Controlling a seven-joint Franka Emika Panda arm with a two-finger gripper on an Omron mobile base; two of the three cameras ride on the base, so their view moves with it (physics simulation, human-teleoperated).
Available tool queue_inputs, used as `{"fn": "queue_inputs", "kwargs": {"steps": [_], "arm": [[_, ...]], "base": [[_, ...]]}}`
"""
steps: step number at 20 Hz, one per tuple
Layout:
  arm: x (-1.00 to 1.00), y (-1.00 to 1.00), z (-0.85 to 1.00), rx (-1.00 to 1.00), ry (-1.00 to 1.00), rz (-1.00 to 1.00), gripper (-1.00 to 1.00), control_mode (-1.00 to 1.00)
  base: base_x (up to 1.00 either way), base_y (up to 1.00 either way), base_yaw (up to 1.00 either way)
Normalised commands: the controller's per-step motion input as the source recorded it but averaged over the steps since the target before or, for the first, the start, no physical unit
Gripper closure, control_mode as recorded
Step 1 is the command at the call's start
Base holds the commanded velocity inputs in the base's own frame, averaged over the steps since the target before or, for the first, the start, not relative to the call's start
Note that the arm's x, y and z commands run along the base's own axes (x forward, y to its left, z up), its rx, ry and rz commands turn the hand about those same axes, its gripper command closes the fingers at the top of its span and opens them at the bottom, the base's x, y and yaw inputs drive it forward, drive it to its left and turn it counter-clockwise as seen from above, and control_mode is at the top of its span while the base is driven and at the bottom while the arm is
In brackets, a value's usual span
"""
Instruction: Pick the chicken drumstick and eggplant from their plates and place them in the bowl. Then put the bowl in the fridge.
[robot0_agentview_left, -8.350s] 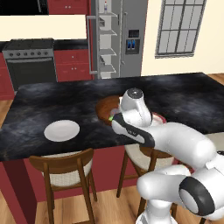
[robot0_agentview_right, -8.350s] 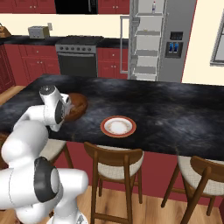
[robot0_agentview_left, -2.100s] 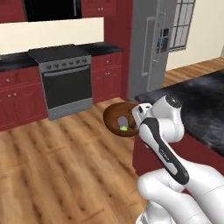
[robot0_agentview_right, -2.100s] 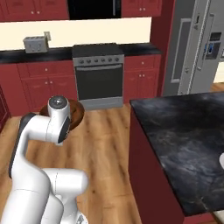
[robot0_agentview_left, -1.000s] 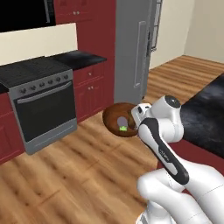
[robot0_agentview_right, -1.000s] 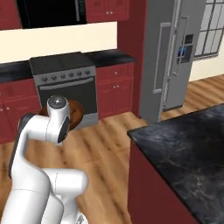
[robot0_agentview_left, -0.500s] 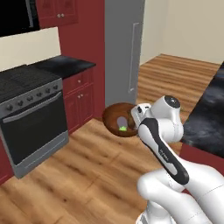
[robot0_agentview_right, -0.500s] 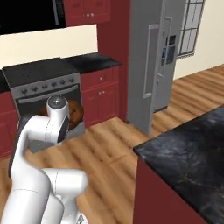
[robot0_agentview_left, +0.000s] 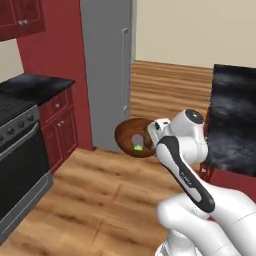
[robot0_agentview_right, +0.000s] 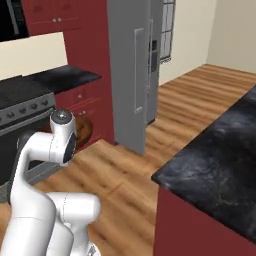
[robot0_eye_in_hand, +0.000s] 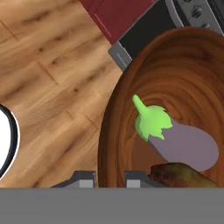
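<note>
Both foods ride in the bowl (robot0_eye_in_hand: 175, 87) now: the eggplant (robot0_eye_in_hand: 175, 138) lies across its floor with the green stem cap pointing toward the rim, and the chicken drumstick (robot0_eye_in_hand: 183, 175) sits just beside it, touching its near side in the hand view. The bowl hangs in mid-air above the wooden floor, held out in front of the arm, and the gripper (robot0_eye_in_hand: 109, 179) is pinched nearly closed on the rim, one fingertip inside the wall and one outside. In the left base view the bowl (robot0_agentview_left: 131, 136) hangs between the robot and the fridge (robot0_agentview_left: 107, 70), whose grey side and long bar handle stand just left of centre; in the right base view the fridge (robot0_agentview_right: 132, 70) rises just right of the arm, with the dark counter (robot0_agentview_right: 215, 165) to the near right. The bowl looks stiff and wooden, so a rim pinch should hold, but a one-sided hold on a wide bowl makes it want to tip, and the load adds a little weight. The eggplant's skin looks smooth, so I judge it could roll or slide if the bowl tilts; keeping the bowl level matters most on the way to a shelf.
</note>
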Motion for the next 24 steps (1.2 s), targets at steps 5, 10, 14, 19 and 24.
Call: {"fn": "queue_inputs", "kwargs": {"steps": [5, 10, 14, 19, 24], "arm": [[0.0, 0.0, 0.0, 0.0, 0.0, 0.0, 1.0, 1.0], [0.0, 0.0, 0.0, 0.0, 0.0, 0.0, 1.0, 1.0], [0.0, 0.0, 0.0, 0.0, 0.0, 0.0, 1.0, 1.0], [0.0, 0.0, 0.0, 0.0, 0.0, 0.0, 1.0, 1.0], [0.0, 0.0, 0.0, 0.0, 0.0, 0.0, 1.0, 1.0]], "base": [[0.52, 0.28, -0.57], [0.52, 0.32, -0.55], [0.5, 0.57, -0.33], [0.53, 0.63, -0.25], [0.65, 0.39, -0.42]]}}
